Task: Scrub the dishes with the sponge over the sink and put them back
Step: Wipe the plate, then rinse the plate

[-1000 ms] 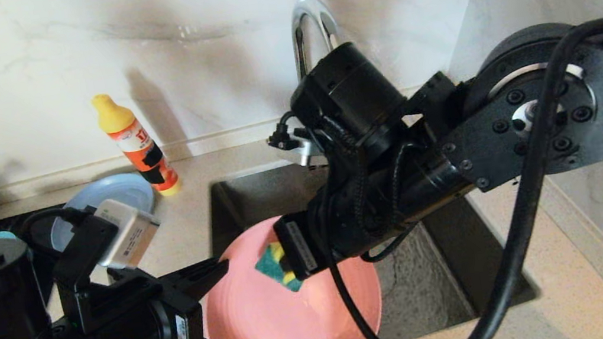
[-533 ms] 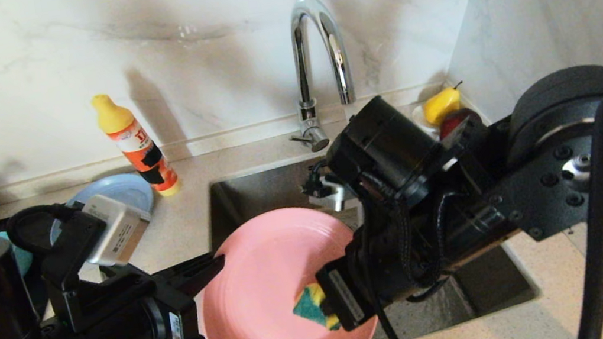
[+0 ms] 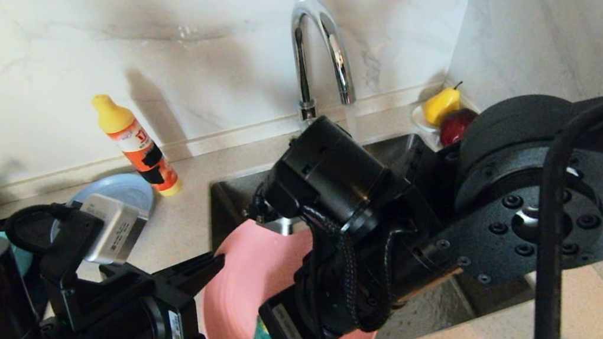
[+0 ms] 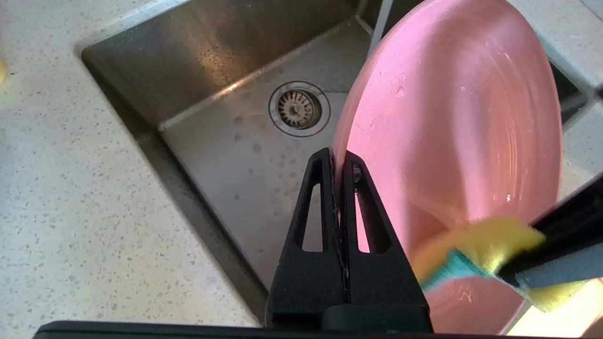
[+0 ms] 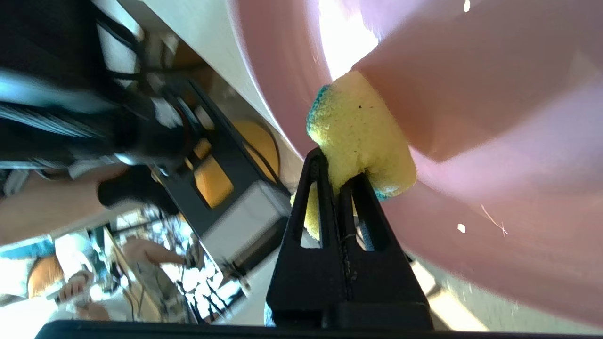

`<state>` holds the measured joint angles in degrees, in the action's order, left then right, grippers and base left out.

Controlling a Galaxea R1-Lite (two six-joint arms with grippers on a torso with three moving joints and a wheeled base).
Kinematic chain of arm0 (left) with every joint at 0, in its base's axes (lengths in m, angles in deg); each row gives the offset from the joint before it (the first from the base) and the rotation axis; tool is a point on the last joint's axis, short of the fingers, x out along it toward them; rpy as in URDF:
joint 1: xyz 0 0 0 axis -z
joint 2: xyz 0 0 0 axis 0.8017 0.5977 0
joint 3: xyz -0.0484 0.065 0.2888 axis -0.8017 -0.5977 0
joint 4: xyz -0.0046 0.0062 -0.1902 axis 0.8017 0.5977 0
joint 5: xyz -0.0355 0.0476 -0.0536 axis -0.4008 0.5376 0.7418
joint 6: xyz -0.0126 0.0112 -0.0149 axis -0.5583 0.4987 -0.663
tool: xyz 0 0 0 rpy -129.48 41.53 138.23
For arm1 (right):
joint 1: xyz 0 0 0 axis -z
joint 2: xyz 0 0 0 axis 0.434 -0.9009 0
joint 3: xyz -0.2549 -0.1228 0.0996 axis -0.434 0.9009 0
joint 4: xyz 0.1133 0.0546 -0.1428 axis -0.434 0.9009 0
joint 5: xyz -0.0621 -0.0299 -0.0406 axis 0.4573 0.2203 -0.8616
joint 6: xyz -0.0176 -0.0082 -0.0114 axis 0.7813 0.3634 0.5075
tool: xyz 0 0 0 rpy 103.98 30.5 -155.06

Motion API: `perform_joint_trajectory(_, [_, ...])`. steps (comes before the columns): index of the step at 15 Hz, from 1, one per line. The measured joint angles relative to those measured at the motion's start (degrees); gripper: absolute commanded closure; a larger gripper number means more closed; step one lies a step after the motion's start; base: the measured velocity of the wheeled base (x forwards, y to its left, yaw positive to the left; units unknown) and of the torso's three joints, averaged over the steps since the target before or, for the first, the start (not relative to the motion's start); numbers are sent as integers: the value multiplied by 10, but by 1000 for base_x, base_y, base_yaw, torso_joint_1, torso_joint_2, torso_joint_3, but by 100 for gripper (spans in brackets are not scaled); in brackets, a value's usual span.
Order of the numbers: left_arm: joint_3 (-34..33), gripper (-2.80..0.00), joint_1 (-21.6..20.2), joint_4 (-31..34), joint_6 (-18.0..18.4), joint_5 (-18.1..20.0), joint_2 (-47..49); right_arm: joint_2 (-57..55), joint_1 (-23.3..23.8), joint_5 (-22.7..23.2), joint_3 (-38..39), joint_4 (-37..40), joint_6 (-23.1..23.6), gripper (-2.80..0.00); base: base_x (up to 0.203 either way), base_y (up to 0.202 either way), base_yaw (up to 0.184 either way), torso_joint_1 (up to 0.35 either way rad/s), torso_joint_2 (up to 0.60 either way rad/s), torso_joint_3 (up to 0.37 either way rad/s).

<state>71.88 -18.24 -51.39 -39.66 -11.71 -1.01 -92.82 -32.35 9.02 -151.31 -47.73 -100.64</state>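
Smooth round pink plate [image 3: 240, 316] tilted over the steel sink [image 4: 198, 61], its rim pinched by the left gripper [image 4: 337, 160]. Right gripper [image 5: 337, 176] squeezes the soft yellow-green sponge [image 5: 360, 136] against the plate's face. Right arm blocks most of the basin; chrome tap [image 3: 313, 48] and orange bottle [image 3: 136, 143] behind.

Speckled beige stone counter [image 3: 190, 222] with a sunken square steel sink [image 3: 233, 194].

At the left of the frame, a yellow-capped orange detergent bottle [image 3: 138, 148] stands on it by the wall, just right of a wide grey-blue plate [image 3: 128, 190]. Upper right, a yellow pear [image 3: 441, 104] and red fruit [image 3: 455, 125] sit in the corner.
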Motion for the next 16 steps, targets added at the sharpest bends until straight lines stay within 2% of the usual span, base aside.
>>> perform_joint_trajectory(5, [-3,0,0,0,-1,0,0,32,29,-3,-43,22,0,0,0,0,0,0,0,0])
perform_joint_trajectory(8, [1,0,-1,5,-24,-1,6,95,51,-3,-44,57,-2,0,0,0,0,0,0,0])
perform_joint_trajectory(12, [39,0,-5,9,-91,-23,59,228,104,-1,-17,101,-5,0,0,0,0,0,0,0])
perform_joint_trajectory(16, [149,0,-7,57,-182,-58,162,388,238,9,62,141,-1,0,0,0,0,0,0,0])
